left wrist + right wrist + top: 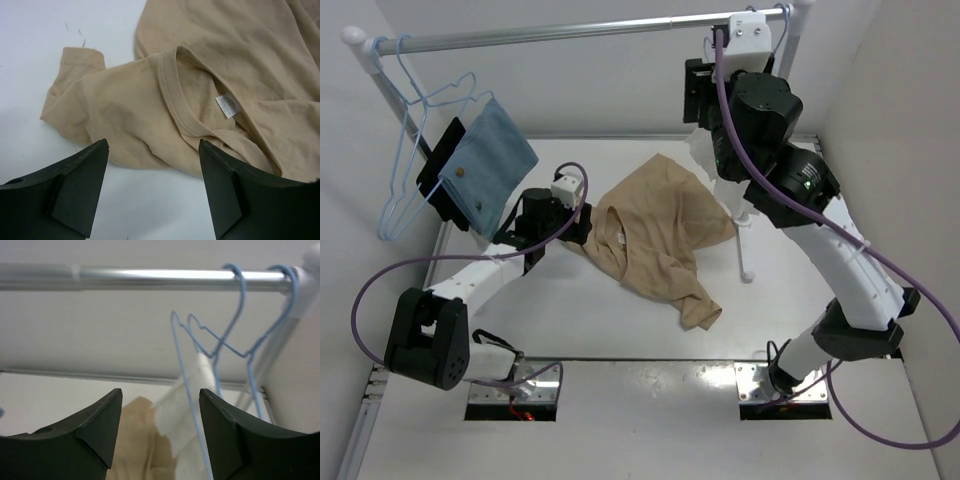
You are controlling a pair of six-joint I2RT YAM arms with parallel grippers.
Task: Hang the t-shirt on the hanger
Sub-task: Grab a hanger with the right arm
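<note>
Looks like the hanger-fetching stage: right hand (160,397) gapes empty by the hanger (218,351) on the rail (150,275) over the worktop's far right corner, left hand (152,150) is open and empty over the t-shirt (655,235) mid-worktop, so next up is a clean pinch on that thin wire.

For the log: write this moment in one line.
left gripper open above t-shirt collar | right gripper open facing hanger on rail | t-shirt unhung

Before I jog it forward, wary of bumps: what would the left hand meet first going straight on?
Most likely the t-shirt, its folded edge near the collar; nothing shows between it and the left hand.
</note>
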